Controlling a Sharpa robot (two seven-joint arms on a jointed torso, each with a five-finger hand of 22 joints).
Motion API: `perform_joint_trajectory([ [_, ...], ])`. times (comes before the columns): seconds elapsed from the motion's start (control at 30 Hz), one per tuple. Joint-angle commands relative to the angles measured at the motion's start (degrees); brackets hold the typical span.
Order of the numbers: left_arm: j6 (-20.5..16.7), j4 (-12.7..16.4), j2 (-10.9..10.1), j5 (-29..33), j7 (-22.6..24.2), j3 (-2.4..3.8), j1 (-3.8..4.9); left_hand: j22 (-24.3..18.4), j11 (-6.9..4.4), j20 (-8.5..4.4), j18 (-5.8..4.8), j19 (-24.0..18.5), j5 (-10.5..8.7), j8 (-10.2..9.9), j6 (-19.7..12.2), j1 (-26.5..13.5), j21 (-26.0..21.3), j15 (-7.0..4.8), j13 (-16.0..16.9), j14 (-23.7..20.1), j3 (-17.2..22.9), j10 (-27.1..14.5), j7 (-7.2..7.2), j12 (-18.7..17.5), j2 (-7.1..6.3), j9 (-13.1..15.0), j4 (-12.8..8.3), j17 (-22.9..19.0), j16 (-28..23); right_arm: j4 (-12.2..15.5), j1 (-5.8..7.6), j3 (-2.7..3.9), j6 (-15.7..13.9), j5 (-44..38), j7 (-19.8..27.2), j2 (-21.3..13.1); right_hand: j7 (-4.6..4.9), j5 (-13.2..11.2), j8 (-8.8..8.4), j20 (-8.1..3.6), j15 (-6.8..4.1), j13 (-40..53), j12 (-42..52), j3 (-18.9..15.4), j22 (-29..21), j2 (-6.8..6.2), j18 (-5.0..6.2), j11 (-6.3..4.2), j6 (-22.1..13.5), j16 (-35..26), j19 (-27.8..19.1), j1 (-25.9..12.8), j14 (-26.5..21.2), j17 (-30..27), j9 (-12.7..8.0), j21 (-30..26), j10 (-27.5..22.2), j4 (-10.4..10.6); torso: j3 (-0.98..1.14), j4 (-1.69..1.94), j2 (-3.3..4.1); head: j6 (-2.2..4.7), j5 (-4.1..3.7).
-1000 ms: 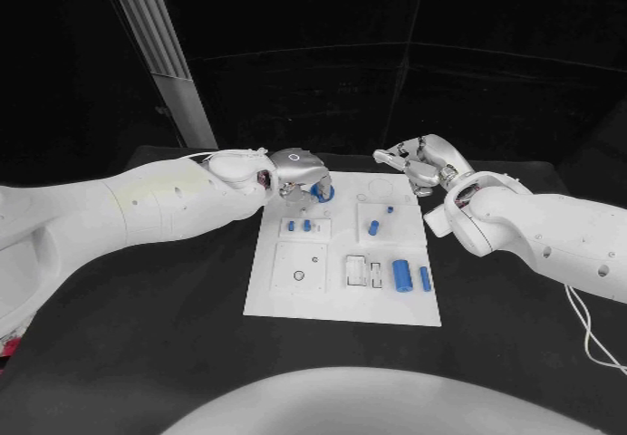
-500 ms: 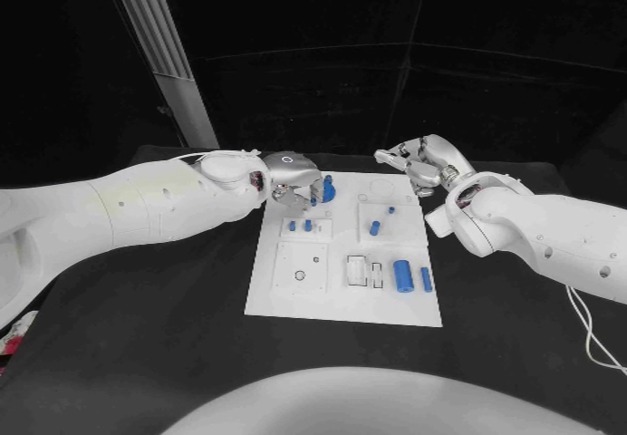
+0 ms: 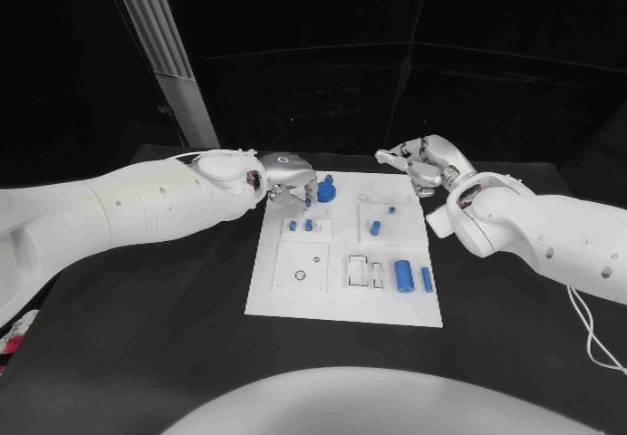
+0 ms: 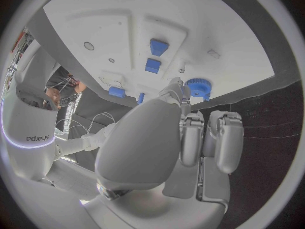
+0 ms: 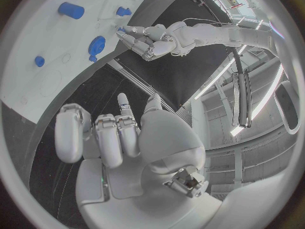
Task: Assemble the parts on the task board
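The white task board (image 3: 342, 304) lies mid-table. A blue toothed wheel (image 3: 325, 190) stands near its far edge, free of both hands; it is also seen in the left wrist view (image 4: 198, 87) and the right wrist view (image 5: 96, 46). My left hand (image 3: 287, 172) hovers just left of the wheel, holding a small blue piece, with one fingertip (image 4: 176, 89) close beside the wheel. My right hand (image 3: 422, 163) hangs over the board's far right corner with fingers loosely bent and nothing in them. Two small blue pieces (image 3: 301, 225) sit in a square recess, and a blue peg (image 3: 374, 227) stands in the neighbouring one.
Two blue cylinders (image 3: 413, 275) lie side by side near the board's right edge, next to narrow rectangular slots (image 3: 363, 271). A raised square with small holes (image 3: 302, 267) occupies the near left. Black table surrounds the board. A pale post (image 3: 168, 72) stands at the back left.
My left hand let go of the blue wheel and drew back to the left; the wheel now stands alone on the board. The right hand has hardly moved.
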Motion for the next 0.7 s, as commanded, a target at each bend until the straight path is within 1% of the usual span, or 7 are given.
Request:
perform_joint_trajectory([
  [0.03,1.3,-0.3,0.2,0.2,-0.8,0.00,0.02,14.7,-0.05,0.36,-0.11,5.4,0.00,0.1,0.3,-0.1,-0.3,0.29,0.0,6.0,0.4,0.3,-0.07,-0.4,0.27,0.0,0.1,15.1,0.2,0.0,0.10,0.03,0.3,0.1,0.3,0.0,-0.06,0.3,0.01,-0.17,-0.42,5.0,-0.4,-0.3,10.0,0.33,0.88,-0.52,-0.2,0.1,-0.4,0.1,6.1,15.1,-0.1,-0.3,2.5,0.0,0.01,-0.06,0.02,-0.01,0.02],
  [0.33,2.1,-0.7,0.3,0.2,-1.1,0.00,-0.10,14.7,-0.07,0.35,-0.11,5.4,-0.01,0.1,0.3,-0.1,-0.4,0.28,0.0,6.0,0.4,0.3,-0.08,-0.4,0.27,0.0,0.1,15.1,0.2,0.1,0.10,0.03,0.4,0.1,0.2,0.0,-0.06,0.3,0.01,-0.17,-0.42,5.0,-0.4,-0.3,10.0,0.33,0.88,-0.52,-0.2,0.1,-0.4,0.1,6.1,15.1,-0.1,-0.3,2.5,0.0,-0.02,0.00,0.02,-0.01,-0.02],
  [0.7,2.9,-1.3,0.6,0.2,-1.1,0.00,-0.26,14.7,-0.09,0.35,-0.08,5.3,-0.01,0.1,0.2,-0.1,-0.5,0.27,0.0,6.0,0.4,0.3,-0.08,-0.5,0.27,0.0,0.1,15.1,0.2,0.0,0.10,0.03,0.4,0.1,0.3,0.0,-0.06,0.3,0.01,-0.17,-0.42,5.0,-0.4,-0.3,10.0,0.33,0.88,-0.52,-0.2,0.1,-0.4,0.1,6.1,15.1,-0.1,-0.3,2.5,0.0,-0.01,-0.02,-0.01,-0.01,-0.01],
])
